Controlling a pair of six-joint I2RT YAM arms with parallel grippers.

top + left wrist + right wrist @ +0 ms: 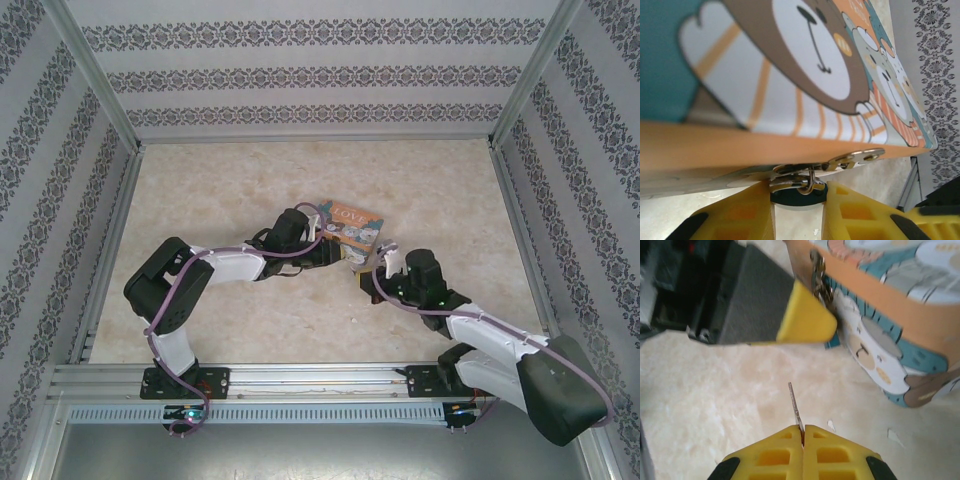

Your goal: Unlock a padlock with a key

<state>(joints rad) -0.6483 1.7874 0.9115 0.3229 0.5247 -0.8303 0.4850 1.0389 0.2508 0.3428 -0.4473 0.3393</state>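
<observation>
**Entry: padlock-opening, in progress**

- **Left end effector** point(799, 194): clenched on the padlock point(798, 199), whose teal body sits between the two yellow fingers. The silver shackle rises just above the fingertips and passes through the hasp of the tin box point(790, 75). The box stands right beside this end effector.
- **Right end effector** point(802, 429): clenched on the key point(795, 404). Only the thin blade shows, projecting straight ahead of the fingertips.
- **Relation:** the key tip is well apart from the lock. The lock lies ahead of the right end effector, up and slightly to the right, and is partly hidden behind the left one's yellow finger. The keyhole cannot be made out.
- **Progress (judged):**
  - Done: the lock is steadied and the key is in hand.
  - Left: aligning the blade with the keyway, inserting it, turning it and freeing the shackle, which looks closed. Roughly the first half is complete.
- **Surface:** bench point(220, 180), pale marbled beige, matt. A few white flecks point(830, 425) lie just ahead of the right end effector.
- **Room:** an enclosure of walls point(300, 75) papered in grey ornamental bands, edged with an aluminium frame point(300, 378).
</observation>
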